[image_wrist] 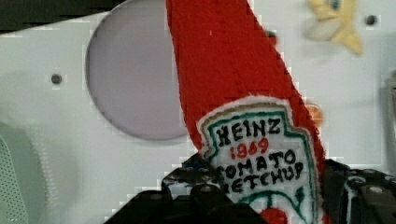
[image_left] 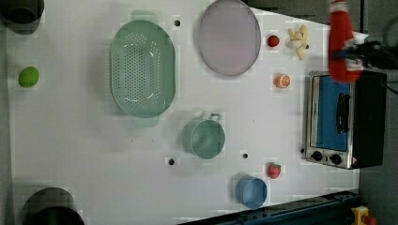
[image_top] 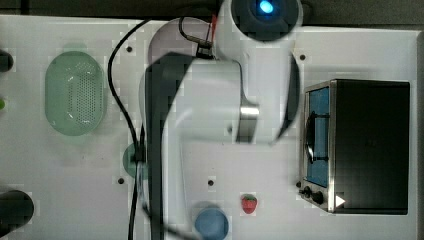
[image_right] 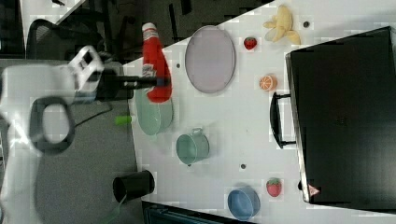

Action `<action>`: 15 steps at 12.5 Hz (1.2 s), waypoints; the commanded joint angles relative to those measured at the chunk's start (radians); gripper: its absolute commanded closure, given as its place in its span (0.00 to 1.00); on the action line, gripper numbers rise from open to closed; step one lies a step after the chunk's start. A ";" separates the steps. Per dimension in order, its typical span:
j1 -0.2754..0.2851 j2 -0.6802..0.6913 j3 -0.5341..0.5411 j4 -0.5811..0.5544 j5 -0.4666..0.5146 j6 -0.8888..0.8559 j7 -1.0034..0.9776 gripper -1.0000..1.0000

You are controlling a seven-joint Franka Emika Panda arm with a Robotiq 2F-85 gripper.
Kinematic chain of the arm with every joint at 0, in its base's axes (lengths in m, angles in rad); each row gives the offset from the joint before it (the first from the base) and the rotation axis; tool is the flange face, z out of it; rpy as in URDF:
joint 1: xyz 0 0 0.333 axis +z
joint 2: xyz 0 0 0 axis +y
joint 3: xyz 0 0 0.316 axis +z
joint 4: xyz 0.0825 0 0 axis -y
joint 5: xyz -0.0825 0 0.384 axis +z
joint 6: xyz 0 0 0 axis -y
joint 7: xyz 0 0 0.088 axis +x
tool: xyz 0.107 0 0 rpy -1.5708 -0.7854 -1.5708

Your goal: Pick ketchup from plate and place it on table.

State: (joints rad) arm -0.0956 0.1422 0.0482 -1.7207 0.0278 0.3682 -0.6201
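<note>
On the ketchup [image_wrist: 243, 93] label: "Heinz Tomato Ketchup".

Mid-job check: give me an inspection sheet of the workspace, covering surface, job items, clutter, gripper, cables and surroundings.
Surface: white table with small dark screw holes.
Job items: ketchup lifted clear of the table in the gripper; plate bare.
Clutter: green perforated basket, green cup, blue bowl, two strawberries, orange half, banana, lime-green ball, toaster oven.
Gripper: gripper shut on the ketchup at its label.
Cables: black cable runs across the table beside the arm in the top view.
Surroundings: black cylinder at the table edge; grey floor in the right view.
</note>
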 commanded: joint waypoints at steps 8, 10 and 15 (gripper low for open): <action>-0.010 -0.038 -0.015 -0.607 -0.001 0.470 0.103 0.42; -0.010 0.016 -0.015 -0.644 -0.001 0.512 0.102 0.42; -0.008 0.132 -0.011 -0.645 -0.001 0.663 0.102 0.42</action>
State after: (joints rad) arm -0.1028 0.3142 0.0342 -2.4102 0.0263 1.0205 -0.5635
